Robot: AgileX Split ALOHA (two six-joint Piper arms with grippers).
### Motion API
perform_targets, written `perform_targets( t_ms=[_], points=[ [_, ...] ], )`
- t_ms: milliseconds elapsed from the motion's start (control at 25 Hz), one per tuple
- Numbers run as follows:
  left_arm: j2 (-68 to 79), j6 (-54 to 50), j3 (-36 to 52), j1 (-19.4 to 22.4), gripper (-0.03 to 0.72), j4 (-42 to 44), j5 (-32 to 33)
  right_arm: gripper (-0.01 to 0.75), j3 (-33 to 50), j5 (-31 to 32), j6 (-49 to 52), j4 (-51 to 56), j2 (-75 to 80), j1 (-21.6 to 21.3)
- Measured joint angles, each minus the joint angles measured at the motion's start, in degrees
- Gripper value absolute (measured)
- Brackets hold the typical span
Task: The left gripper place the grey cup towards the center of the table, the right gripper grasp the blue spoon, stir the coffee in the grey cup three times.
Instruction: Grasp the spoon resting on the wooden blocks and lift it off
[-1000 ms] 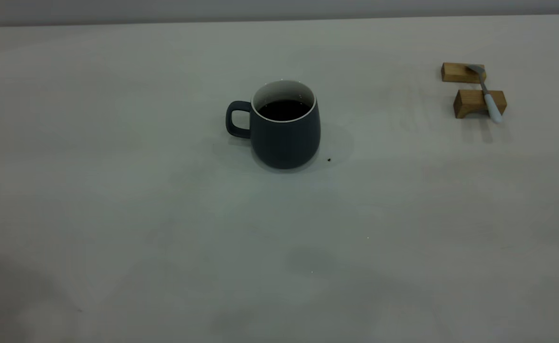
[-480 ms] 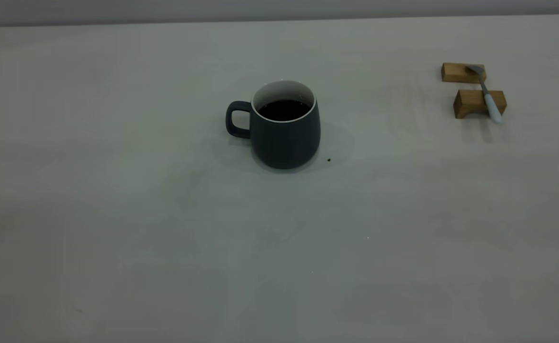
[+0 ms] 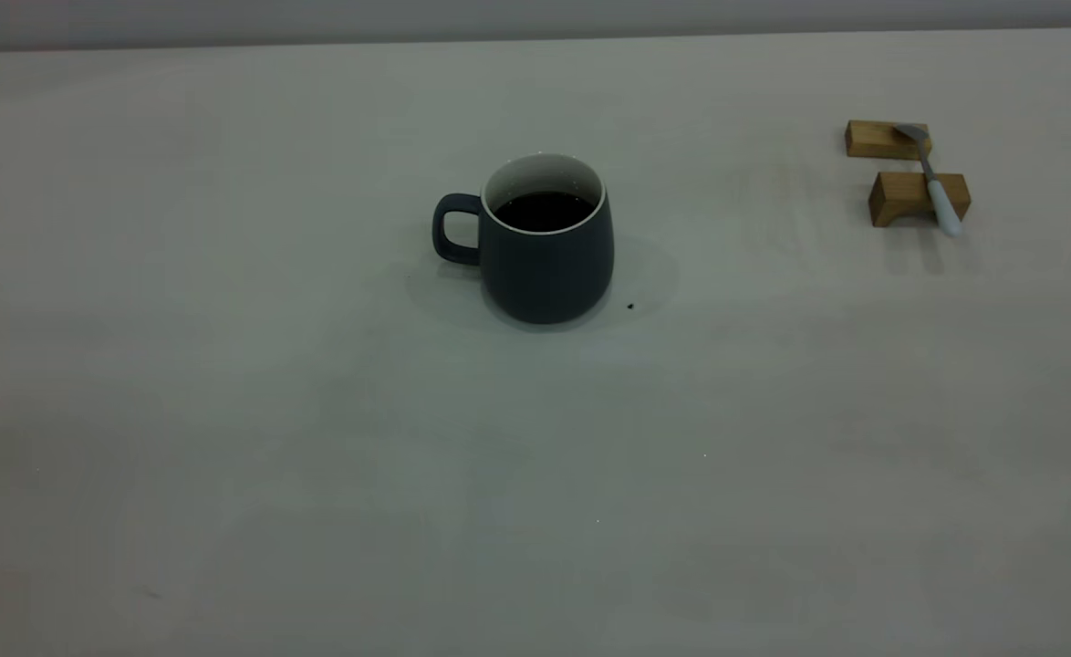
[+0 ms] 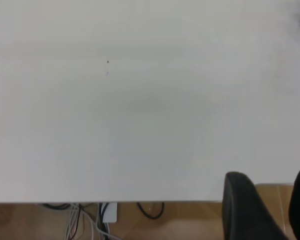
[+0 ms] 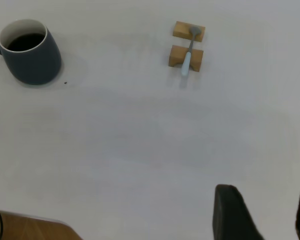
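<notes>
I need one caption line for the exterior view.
Grey cup of coffee mid-table; blue spoon rests across two wooden blocks.

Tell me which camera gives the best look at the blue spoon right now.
The right wrist view: the blue spoon is nearest there, lying across two wooden blocks, bowl on the farther block, handle overhanging the nearer one. The exterior view shows the spoon too, whole but farther off. The left wrist view shows none of it.
</notes>
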Motion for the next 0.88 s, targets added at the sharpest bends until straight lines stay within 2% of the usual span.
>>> perform_targets(
  t_ms=[880],
  points=[
    [-7.33,0.0,0.67,0.0,0.297,-0.1,0.43,0.357,0.0,0.0,0.0,0.0,0.0,0.0]
  ],
)
